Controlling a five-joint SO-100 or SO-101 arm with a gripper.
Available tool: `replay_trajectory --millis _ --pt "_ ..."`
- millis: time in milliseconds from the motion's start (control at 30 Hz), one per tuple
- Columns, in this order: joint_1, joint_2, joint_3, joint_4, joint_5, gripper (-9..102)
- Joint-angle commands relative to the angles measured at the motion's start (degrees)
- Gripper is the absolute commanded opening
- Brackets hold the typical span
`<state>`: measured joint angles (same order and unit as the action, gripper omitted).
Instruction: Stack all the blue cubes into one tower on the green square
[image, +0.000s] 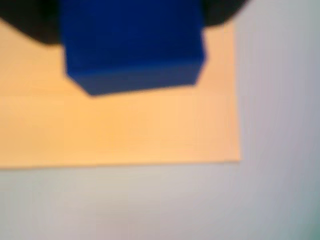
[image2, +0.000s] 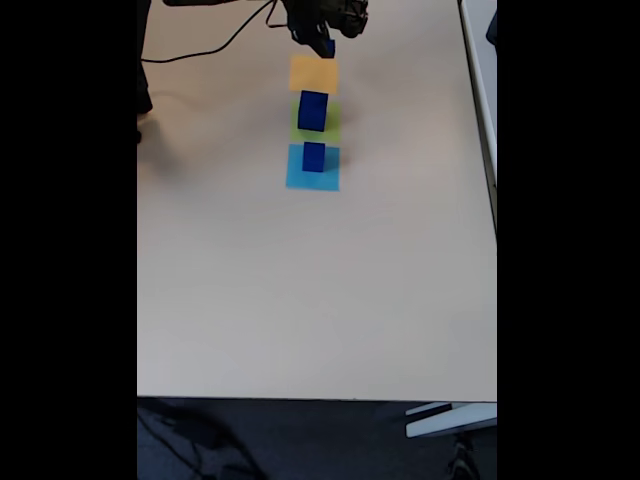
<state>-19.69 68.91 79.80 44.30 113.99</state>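
In the wrist view a navy blue cube (image: 135, 50) sits between my dark fingers, close to the camera and over the orange-yellow paper square (image: 120, 130). My gripper (image: 132, 20) is shut on it. The fixed view shows the gripper (image2: 326, 44) at the table's far end, with this small cube (image2: 329, 47) at the far edge of the orange-yellow square (image2: 314, 73). A larger blue cube (image2: 313, 110) stands on the green square (image2: 331, 128). Another blue cube (image2: 314, 156) stands on the light-blue square (image2: 300, 178).
The three paper squares lie in a line down the middle of the pale table (image2: 300, 290). A black cable (image2: 215, 45) runs across the far left. The table's right edge (image2: 494, 200) is near a white surface.
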Motion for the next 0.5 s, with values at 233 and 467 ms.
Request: replay_trajectory --millis 233,467 --pt "-1.8 1.1 6.3 -6.9 3.3 1" --pt "-1.3 1.7 11.3 -11.1 3.1 1"
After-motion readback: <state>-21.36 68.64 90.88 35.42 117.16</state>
